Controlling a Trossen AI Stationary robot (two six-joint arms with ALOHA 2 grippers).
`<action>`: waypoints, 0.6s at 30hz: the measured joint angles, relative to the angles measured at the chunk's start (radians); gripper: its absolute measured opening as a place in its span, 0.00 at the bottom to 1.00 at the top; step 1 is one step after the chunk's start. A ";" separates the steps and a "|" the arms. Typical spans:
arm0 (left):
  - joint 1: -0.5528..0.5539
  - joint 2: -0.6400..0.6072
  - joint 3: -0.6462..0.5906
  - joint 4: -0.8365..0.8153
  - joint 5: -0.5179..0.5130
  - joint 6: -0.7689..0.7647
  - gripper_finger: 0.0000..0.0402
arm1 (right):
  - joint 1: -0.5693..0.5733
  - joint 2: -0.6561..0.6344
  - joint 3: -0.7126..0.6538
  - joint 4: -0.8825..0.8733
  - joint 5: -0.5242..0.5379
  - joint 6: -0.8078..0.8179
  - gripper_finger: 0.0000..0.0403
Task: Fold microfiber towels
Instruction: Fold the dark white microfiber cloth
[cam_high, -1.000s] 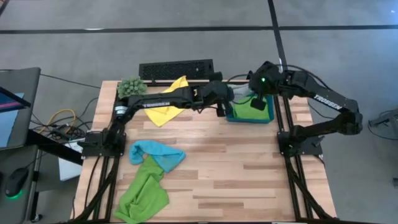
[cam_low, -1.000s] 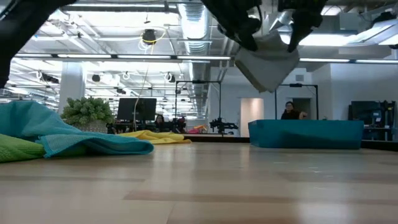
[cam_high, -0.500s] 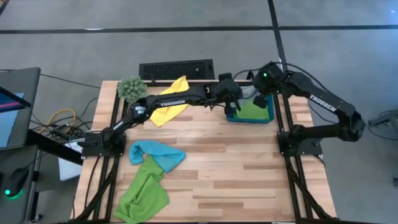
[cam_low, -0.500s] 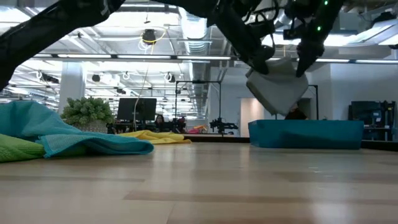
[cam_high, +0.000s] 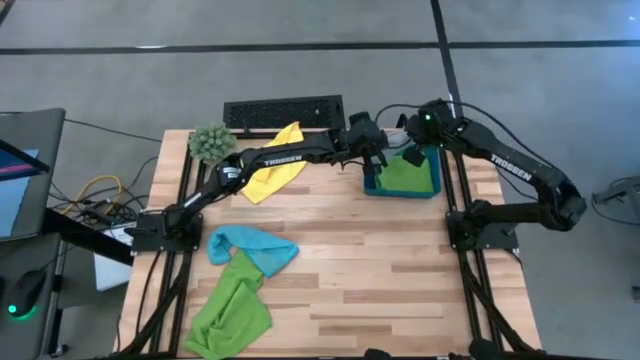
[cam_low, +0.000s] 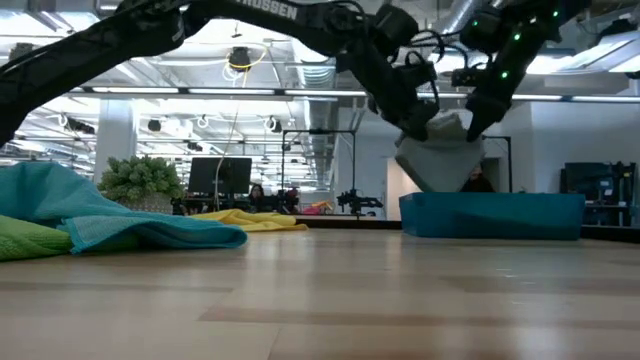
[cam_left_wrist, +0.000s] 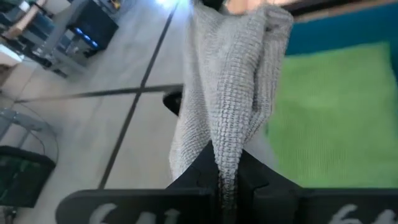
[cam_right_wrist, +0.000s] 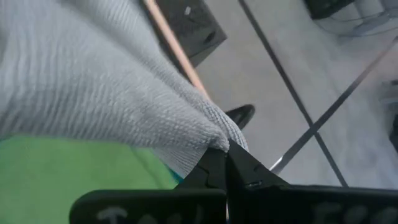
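Over the teal bin (cam_high: 432, 188) at the desk's (cam_high: 400, 260) far right, your left claw (cam_high: 373, 158) and right claw (cam_high: 412, 156) each pinch the folded grey towel (cam_low: 437, 160); next, lower it onto the lime green towel (cam_high: 410, 175) and release.

Grey concrete floor (cam_high: 300, 25), open office w/ exposed ceiling ducts (cam_low: 310, 40).

Table middle (cam_high: 380, 260) bare — both arms crowd the teal bin (cam_high: 402, 190)
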 joint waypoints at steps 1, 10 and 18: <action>0.000 0.002 -0.001 -0.007 -0.007 0.000 0.00 | -0.003 0.009 -0.006 0.015 -0.003 0.000 0.01; 0.020 0.021 0.000 0.009 -0.042 0.003 0.00 | -0.013 0.158 -0.022 0.141 0.003 -0.023 0.02; 0.025 0.034 -0.003 -0.072 -0.007 -0.023 0.00 | -0.012 0.245 -0.021 0.106 -0.052 -0.017 0.02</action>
